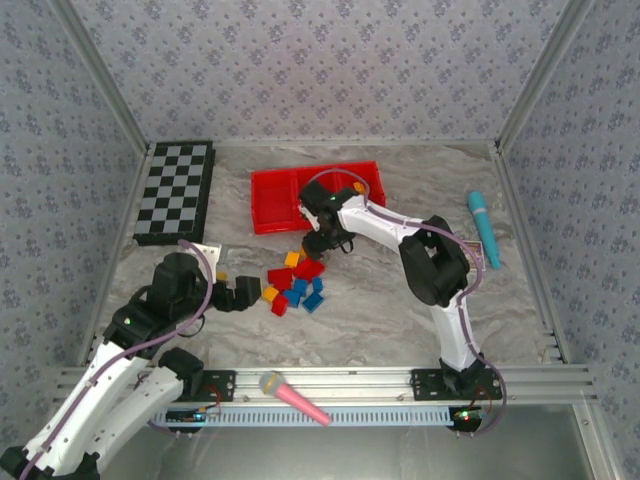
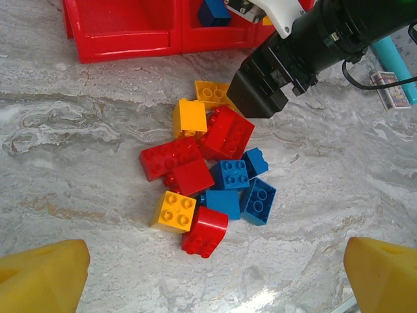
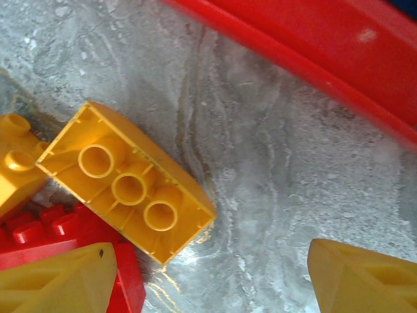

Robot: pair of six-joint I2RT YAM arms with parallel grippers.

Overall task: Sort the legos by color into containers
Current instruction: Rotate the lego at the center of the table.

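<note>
The legos [image 2: 208, 179] lie in a loose pile of red, blue and yellow bricks on the marble table, in front of the red tray of containers [image 1: 275, 195]. One blue brick [image 2: 215, 12] sits in a tray compartment. My right gripper [image 1: 322, 242] hangs open over the pile's far edge. Its fingers [image 3: 62, 280] straddle bare table beside an upside-down long yellow brick [image 3: 127, 186]. A red brick [image 3: 58, 235] lies under its left finger. My left gripper [image 2: 212, 280] stands open and empty just short of the pile's near side.
A checkered board [image 1: 175, 192] lies at the back left. A teal microphone [image 1: 483, 228] and a small card [image 2: 391, 88] are to the right. A pink microphone [image 1: 295, 397] rests on the front rail. Patterned walls enclose the table.
</note>
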